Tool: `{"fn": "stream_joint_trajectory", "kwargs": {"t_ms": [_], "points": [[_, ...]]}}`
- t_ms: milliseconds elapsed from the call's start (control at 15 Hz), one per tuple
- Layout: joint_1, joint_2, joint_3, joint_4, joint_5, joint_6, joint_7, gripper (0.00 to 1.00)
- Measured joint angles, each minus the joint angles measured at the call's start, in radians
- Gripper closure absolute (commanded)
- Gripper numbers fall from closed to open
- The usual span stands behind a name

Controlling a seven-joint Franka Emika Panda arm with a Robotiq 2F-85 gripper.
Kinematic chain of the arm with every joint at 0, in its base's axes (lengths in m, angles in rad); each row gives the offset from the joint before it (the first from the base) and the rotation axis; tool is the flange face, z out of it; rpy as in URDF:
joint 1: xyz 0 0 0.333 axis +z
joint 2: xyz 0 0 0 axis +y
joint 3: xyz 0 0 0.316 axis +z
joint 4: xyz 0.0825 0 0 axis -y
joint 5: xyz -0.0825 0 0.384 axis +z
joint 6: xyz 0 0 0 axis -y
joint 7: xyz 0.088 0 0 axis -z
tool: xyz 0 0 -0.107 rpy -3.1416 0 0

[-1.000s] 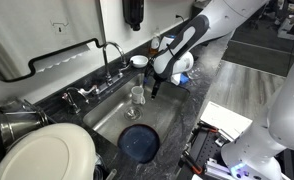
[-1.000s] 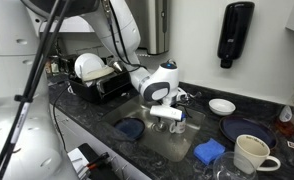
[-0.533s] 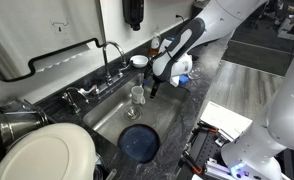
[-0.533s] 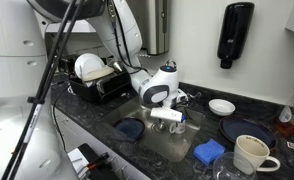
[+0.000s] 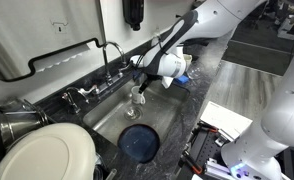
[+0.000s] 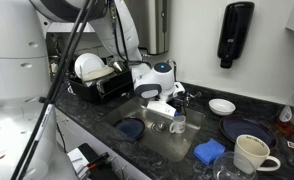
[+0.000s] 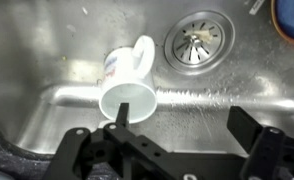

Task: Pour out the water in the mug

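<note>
Hanging over the sink [image 7: 47,50], the gripper [image 7: 177,125] has its jaws spread wide with nothing between them. In the wrist view one finger [image 7: 118,125] crosses the rim of the mug [image 7: 127,88]; whether they touch is unclear. The mug sits on the sink floor, its handle on the side of the drain [image 7: 197,40]. In an exterior view a dark plate [image 5: 140,142] lies in the same basin near the mug, with the faucet [image 5: 112,55] behind.

The sink [image 7: 47,55] is brushed steel, the mug [image 7: 122,82] glossy, the counter [image 5: 209,85] polished speckled stone.
</note>
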Motion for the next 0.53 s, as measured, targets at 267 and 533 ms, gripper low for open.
{"fn": "stream_joint_trajectory", "kwargs": {"t_ms": [267,533], "points": [[-0.06,0.008,0.088,0.028,0.093,0.023,-0.041,0.0],[-0.058,0.009,0.081,0.027,0.092,0.023,-0.041,0.0]]}}
